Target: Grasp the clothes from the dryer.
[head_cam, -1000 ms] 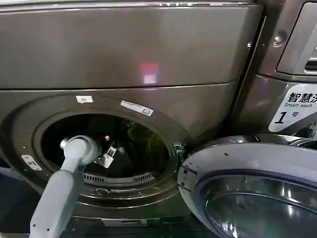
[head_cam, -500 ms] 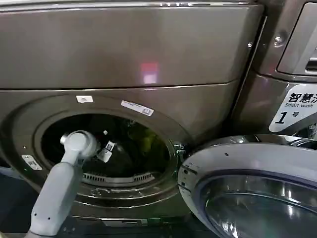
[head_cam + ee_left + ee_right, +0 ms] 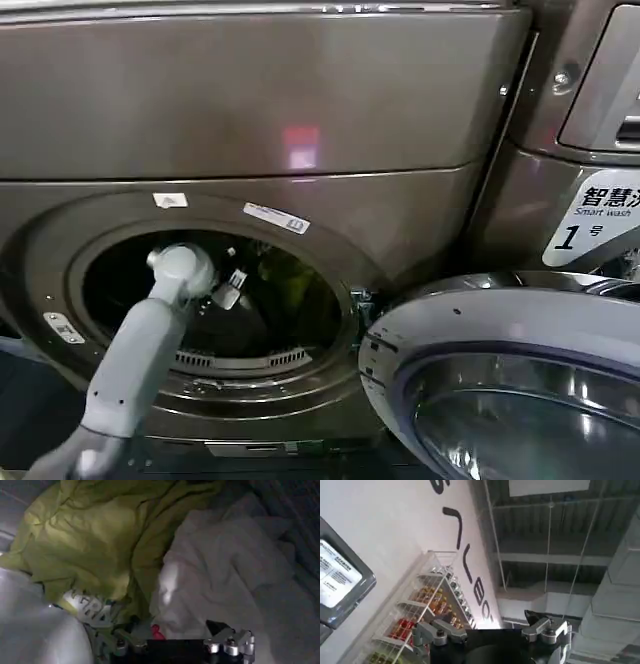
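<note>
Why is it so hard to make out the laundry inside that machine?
Head view: the drum of the dryer is unlit, so the clothes show as a dim green patch, and a pinkish glare sits on the panel above. Left wrist view: close up, the clothes are clearer, though dim and soft.

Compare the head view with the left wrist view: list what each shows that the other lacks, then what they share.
Head view alone: the dryer from outside, its porthole open, the glass door swung aside, the neighbouring machine with the "Smart wash 1" sticker, and the left arm reaching into the drum.

Left wrist view alone: the clothes up close, a lime green garment with white print beside a white-grey one, and a red bit near the left tool.

Both: green fabric inside the drum.
</note>
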